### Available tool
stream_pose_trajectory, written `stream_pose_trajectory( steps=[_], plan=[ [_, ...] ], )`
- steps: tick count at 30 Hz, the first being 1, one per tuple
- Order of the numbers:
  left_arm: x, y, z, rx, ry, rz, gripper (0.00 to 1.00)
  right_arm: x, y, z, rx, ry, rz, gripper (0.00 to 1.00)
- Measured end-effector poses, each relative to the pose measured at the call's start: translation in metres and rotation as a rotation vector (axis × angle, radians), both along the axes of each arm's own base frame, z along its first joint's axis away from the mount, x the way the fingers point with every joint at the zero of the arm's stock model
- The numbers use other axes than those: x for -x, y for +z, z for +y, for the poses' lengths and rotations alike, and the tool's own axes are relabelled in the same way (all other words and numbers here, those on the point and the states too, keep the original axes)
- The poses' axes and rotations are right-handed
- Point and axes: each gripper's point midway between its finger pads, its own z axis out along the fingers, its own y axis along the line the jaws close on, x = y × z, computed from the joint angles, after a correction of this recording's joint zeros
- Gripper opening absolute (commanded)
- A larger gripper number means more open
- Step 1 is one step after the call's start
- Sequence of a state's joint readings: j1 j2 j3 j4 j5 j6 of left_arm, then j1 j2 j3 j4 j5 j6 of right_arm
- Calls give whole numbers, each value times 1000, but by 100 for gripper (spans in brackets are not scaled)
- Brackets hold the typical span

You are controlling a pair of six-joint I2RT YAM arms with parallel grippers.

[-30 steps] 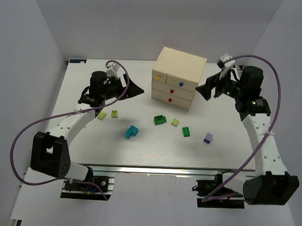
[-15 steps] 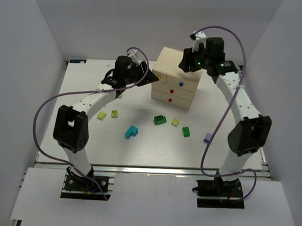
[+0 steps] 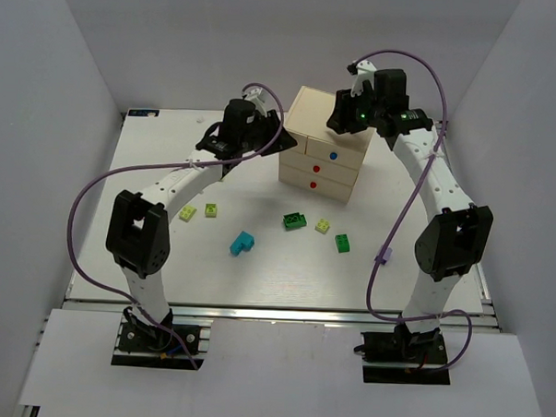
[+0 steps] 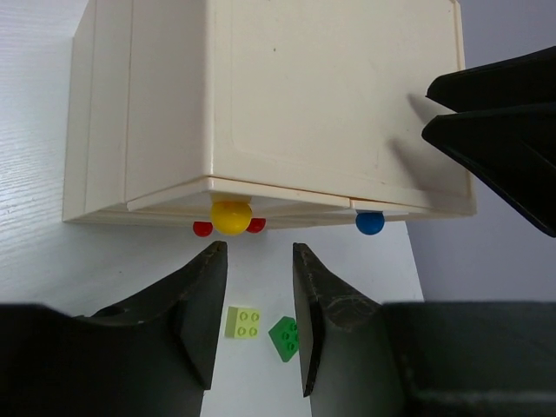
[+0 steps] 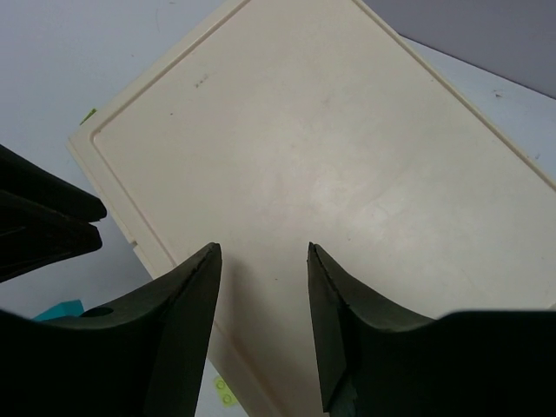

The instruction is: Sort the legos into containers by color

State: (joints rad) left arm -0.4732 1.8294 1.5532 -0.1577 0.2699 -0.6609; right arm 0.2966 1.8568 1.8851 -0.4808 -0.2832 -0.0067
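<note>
The cream chest stands at the back middle, its drawers facing me with a yellow knob, a blue knob and two red ones. My left gripper is open, and its tips sit just short of the yellow knob with nothing between them. My right gripper hovers open over the chest top. Legos lie loose on the table: two lime-yellow, a cyan one, dark green, another lime, green and lavender.
White walls close in the table on the left, right and back. The right arm's purple cable hangs across the lavender lego. In the left wrist view a lime lego and a green lego lie below the jaws.
Both arms have swung in from the table's sides to the chest, the left to the yellow knob and the right over the top. Both pairs of jaws have narrowed.
</note>
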Motion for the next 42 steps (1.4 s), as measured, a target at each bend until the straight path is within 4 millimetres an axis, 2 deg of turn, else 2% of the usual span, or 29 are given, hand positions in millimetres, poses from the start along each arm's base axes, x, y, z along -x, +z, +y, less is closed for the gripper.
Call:
stream_pose_trajectory(
  steps=[7, 13, 26, 29, 30, 32, 42],
  plan=[
    [-3, -18, -5, -22, 12, 21, 52, 0, -1, 1, -18, -13, 18, 49],
    [-8, -38, -8, -56, 36, 44, 51, 0, -2, 1, -19, -15, 22, 49],
    [-18, -32, -9, -76, 47, -4, 47, -3, -12, 2, -13, -15, 38, 46],
    [-18, -32, -9, -81, 46, -10, 39, -3, -12, 2, -13, -15, 38, 45],
    [-19, -32, -9, -82, 45, -14, 33, -3, -12, 2, -13, -15, 38, 45],
    [-18, -31, -10, -85, 41, -21, 27, -3, -12, 2, -13, -16, 38, 44],
    [-18, -31, -10, -89, 39, -33, 13, -6, -14, -1, -2, -30, 37, 42]
  ],
)
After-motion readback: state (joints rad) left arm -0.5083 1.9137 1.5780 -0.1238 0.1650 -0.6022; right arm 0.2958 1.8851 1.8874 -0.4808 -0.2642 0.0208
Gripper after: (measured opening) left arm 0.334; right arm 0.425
